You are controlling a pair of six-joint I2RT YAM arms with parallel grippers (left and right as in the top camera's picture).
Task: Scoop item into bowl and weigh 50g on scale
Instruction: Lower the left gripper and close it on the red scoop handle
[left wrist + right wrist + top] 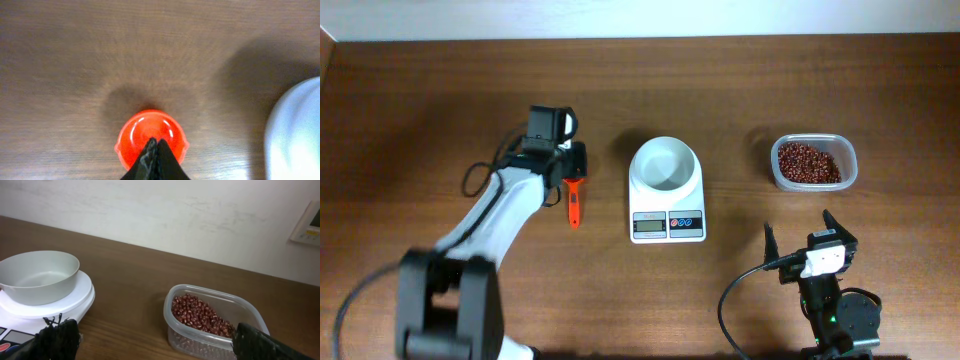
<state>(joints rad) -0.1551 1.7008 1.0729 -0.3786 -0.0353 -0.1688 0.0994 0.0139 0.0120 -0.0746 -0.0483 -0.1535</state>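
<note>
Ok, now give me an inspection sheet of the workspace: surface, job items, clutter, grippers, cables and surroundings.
Surface: brown wooden table, no spills seen.
Job's things: white bowl sits on the scale, no beans seen in it; display too small to read. Beans lie in a clear tub to the right of the scale.
Clutter: nothing seen.
Grippers: left gripper shut and empty above the orange scoop, left of the scale; right gripper open and empty, near the tub.
Cables: black cables loop beside the left arm and by the right arm's base.
Surroundings: white wall behind the table, with a wall panel.
</note>
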